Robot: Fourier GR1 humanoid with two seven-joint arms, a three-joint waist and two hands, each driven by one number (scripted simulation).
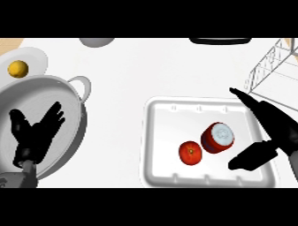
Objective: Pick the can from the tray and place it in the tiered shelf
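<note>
A red can (217, 137) with a pale lid stands upright in the white tray (170, 132), next to a red tomato (190, 153). My right hand (278, 132) is open just right of the can, its fingers (249, 100) stretched along the tray's right rim and its thumb (250, 158) reaching in below the can; neither touches it. The white wire tiered shelf (278, 66) stands at the upper right. My left hand (37, 132) rests open at the left, fingers up, over a large pan.
A large grey pan (59, 88) with a loop handle sits at the left. Behind it a white plate (37, 59) carries a yellow fruit (17, 68). A grey round object (97, 41) and a dark object (219, 40) show at the far edge.
</note>
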